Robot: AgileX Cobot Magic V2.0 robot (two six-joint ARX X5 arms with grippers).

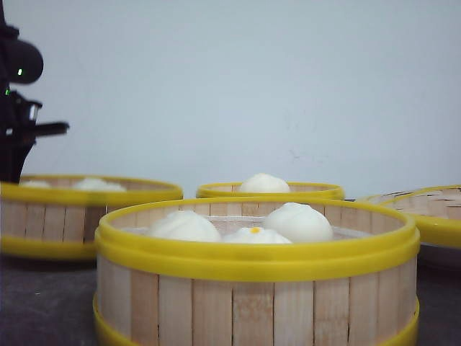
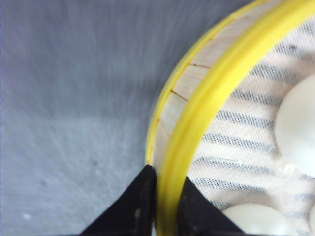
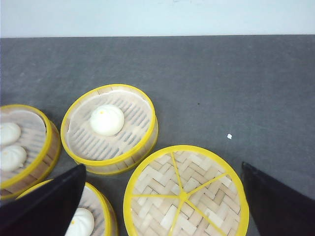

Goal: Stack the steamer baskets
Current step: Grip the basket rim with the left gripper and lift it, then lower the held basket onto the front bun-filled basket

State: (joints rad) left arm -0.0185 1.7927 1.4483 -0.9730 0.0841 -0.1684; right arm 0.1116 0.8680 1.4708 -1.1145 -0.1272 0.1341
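At far left of the front view stood the black left arm (image 1: 16,108), above the left steamer basket (image 1: 86,213): round, shallow, walled in pale vertical wooden slats between thick glossy yellow rings, with white buns inside. The left wrist view showed the left gripper (image 2: 165,206) clamped on that basket's wall, one black finger (image 2: 133,209) outside against the slats, the other inside over a white mesh liner (image 2: 236,147) laid on the slatted floor.

At centre, nearest the camera, sat the front basket (image 1: 256,288), holding three smooth white domed buns (image 1: 297,222), one marked with an orange dot. Behind it sat the rear basket (image 1: 270,191) with a single bun.

At right lay a woven lid (image 1: 425,209), yellow-rimmed; the right wrist view showed its flat herringbone weave crossed by yellow spokes (image 3: 184,194). The right gripper (image 3: 162,206) hung over it, its black fingers (image 3: 47,206) spread wide, holding nothing. All rested on a grey matte table (image 3: 221,83).
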